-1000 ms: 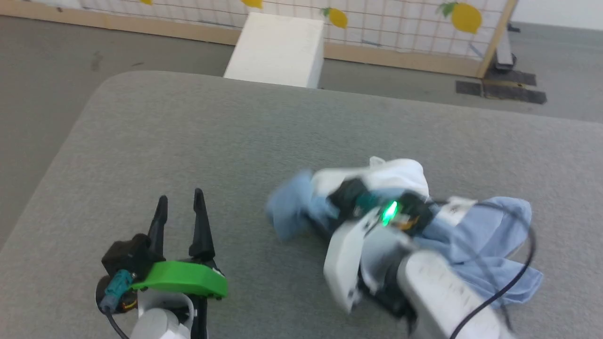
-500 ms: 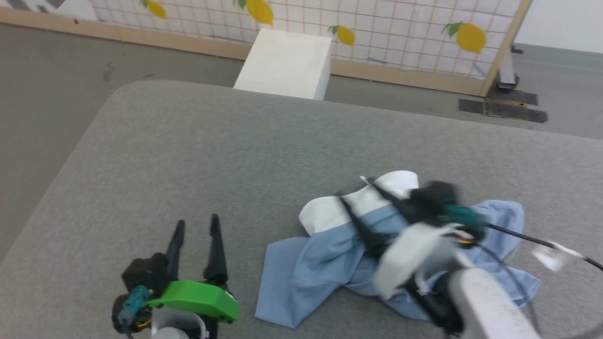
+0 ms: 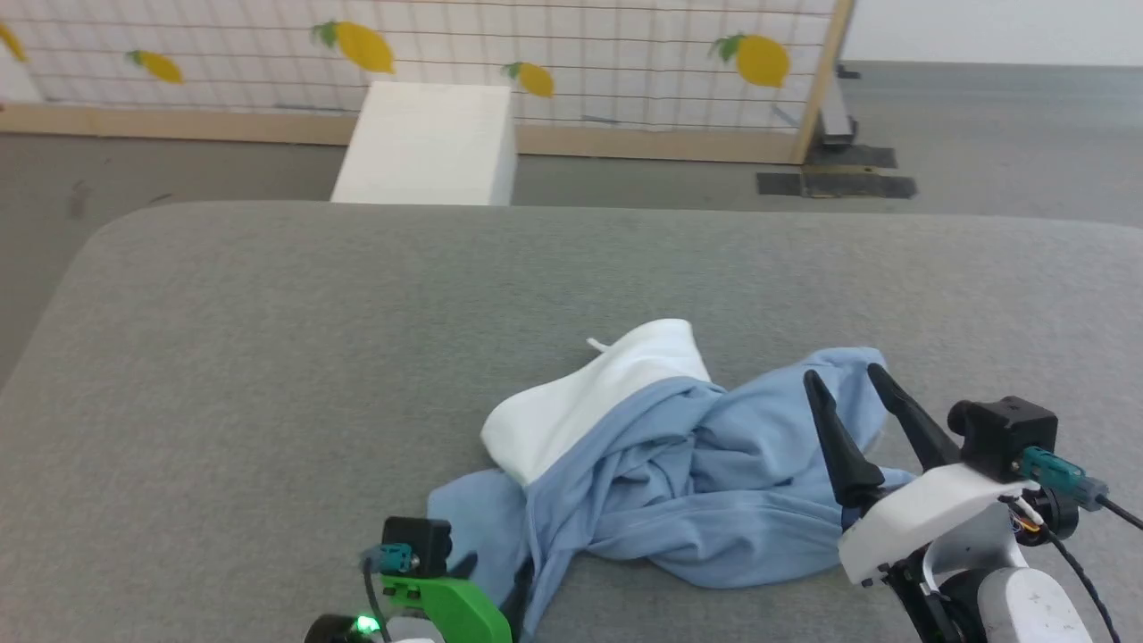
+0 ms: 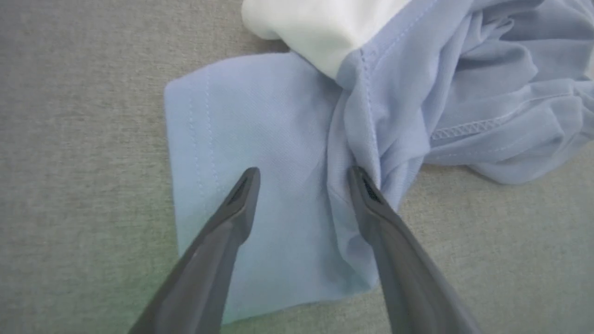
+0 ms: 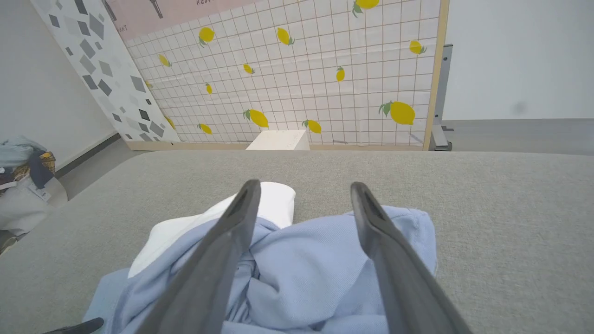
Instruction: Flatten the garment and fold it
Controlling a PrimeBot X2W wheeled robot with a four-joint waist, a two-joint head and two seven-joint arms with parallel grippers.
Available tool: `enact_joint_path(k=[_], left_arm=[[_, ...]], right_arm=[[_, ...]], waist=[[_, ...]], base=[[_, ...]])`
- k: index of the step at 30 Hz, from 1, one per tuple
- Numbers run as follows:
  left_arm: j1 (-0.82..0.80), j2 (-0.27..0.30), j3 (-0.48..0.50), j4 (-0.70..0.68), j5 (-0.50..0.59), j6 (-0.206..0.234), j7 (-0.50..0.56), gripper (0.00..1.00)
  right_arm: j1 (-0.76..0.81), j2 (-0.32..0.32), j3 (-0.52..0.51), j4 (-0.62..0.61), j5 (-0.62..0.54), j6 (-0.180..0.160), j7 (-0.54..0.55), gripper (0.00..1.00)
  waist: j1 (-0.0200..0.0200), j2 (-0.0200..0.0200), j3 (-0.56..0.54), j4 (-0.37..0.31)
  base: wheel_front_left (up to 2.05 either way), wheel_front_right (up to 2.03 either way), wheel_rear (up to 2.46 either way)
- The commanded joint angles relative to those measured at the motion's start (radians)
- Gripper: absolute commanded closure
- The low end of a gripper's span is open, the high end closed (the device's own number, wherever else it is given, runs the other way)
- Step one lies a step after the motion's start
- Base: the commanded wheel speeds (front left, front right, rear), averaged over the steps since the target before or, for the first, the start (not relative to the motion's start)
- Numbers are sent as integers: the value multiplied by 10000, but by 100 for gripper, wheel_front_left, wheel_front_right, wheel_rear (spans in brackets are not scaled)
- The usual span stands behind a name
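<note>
The garment [image 3: 679, 464] lies crumpled on the grey padded table [image 3: 268, 357], light blue with a white inner part [image 3: 607, 393] turned outward at its far left. My right gripper [image 3: 841, 373] is open above the garment's right side, holding nothing. In the right wrist view its fingers [image 5: 305, 184] spread over the blue folds [image 5: 301, 269]. My left gripper [image 4: 304, 170] is open just above a flat blue flap at the garment's [image 4: 417, 93] near left corner. Its green wrist mount [image 3: 446, 607] shows at the head view's bottom edge.
A white box [image 3: 429, 143] stands on the floor beyond the table, in front of a lemon-print screen [image 3: 536, 54]. The table's rounded left edge [image 3: 62, 286] drops to the floor. A pile of clothes [image 5: 23, 157] sits far left in the right wrist view.
The right gripper opened, let go of the garment and drew back to its right side. The left gripper moved right onto the garment's near corner. The head camera also shifted.
</note>
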Motion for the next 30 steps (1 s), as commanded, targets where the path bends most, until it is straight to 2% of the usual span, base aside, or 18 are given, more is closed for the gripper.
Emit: enact_joint_path(k=[1,9,13,17,20,21,22,23,30], left_arm=[[211,130,-81,-155,-191,-73,476,0],[537,438,-461,-991,-461,-92,2294,0],[652,507,-848,-1195,-586,-332,2805,0],[673,475,-1143,-1504,-599,-442,2906,0],[614,464,-1167,-1536,-452,-296,2821,0],[397,465,-1073,-1180,-226,-67,2504,0],[313,456,-980,-1072,-164,36,2303,63],[233,473,-889,-991,-77,133,2087,100],[-125,508,1125,-814,-31,1593,-809,100]], right_arm=[[114,2,-20,-98,132,-15,-71,0],[156,2,-53,-198,291,-15,-98,0],[144,2,-69,-204,388,-15,-87,0],[163,3,-93,-191,433,-15,-82,0],[174,3,-52,-169,493,-15,-79,0],[149,3,87,-128,614,-15,-88,0],[142,3,113,-114,624,-15,-89,0],[133,3,132,-106,622,-15,-90,0],[146,3,118,-4,589,-15,-99,0]], waist=[[0,-1,125,-442],[0,-1,328,-671],[0,-1,381,-680],[0,-1,386,-649],[0,-1,411,-613],[0,-1,433,-586],[0,-1,441,-581],[0,-1,452,-579],[0,-1,393,-516]], base=[[0,0,0],[0,0,0],[0,0,0],[0,0,0],[0,0,0],[0,0,0],[0,0,0],[0,0,0],[0,0,0]])
